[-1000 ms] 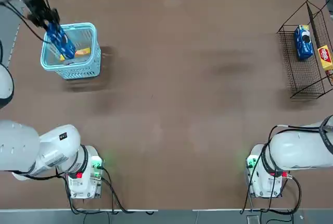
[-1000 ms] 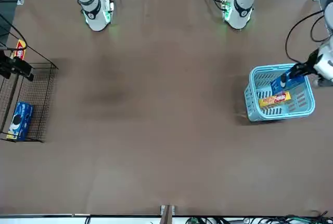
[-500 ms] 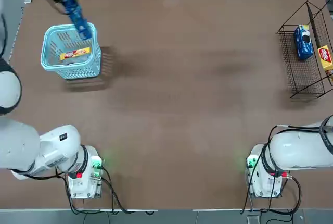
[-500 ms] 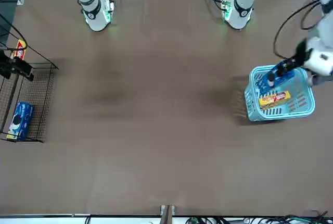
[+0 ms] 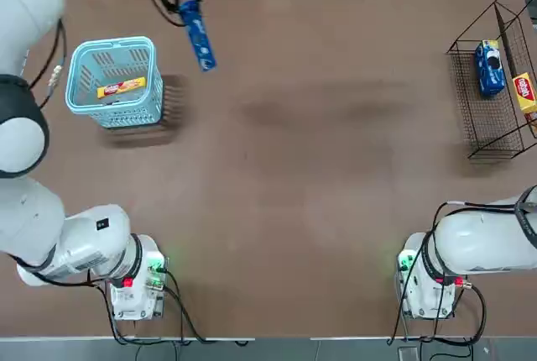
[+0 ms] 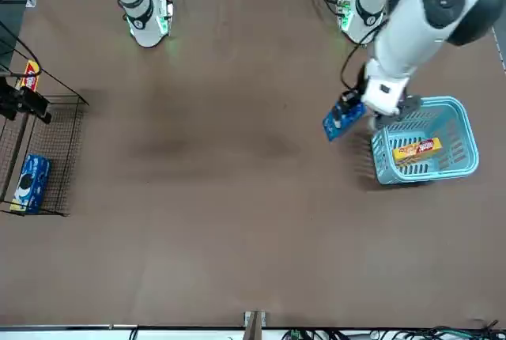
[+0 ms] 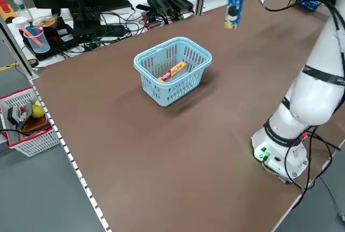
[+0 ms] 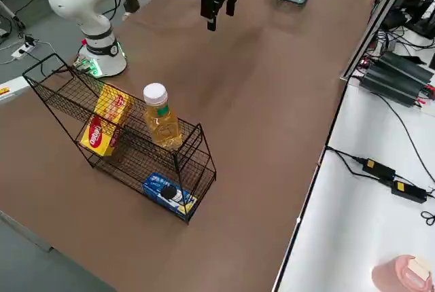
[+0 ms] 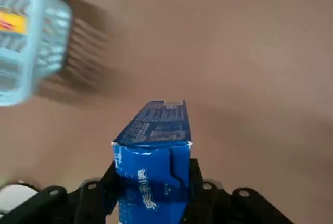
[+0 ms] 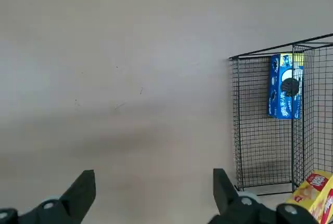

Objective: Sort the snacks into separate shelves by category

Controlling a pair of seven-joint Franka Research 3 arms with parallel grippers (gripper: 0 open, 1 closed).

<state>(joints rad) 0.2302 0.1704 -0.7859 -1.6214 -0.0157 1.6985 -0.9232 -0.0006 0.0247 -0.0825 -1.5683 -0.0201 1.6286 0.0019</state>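
The left gripper (image 9: 153, 185) pinches a blue box (image 9: 153, 179) beside the basket (image 5: 113, 116). The right gripper (image 10: 155, 187), wide apart, is near the rack (image 10: 263, 174). One blue box (image 8: 168, 193) and some yellow ones (image 8: 107, 121) are in there. This blue one and the basket's yellow box (image 5: 122, 86) seem left to sort.

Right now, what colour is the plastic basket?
Light blue basket, seen best in the left side view.
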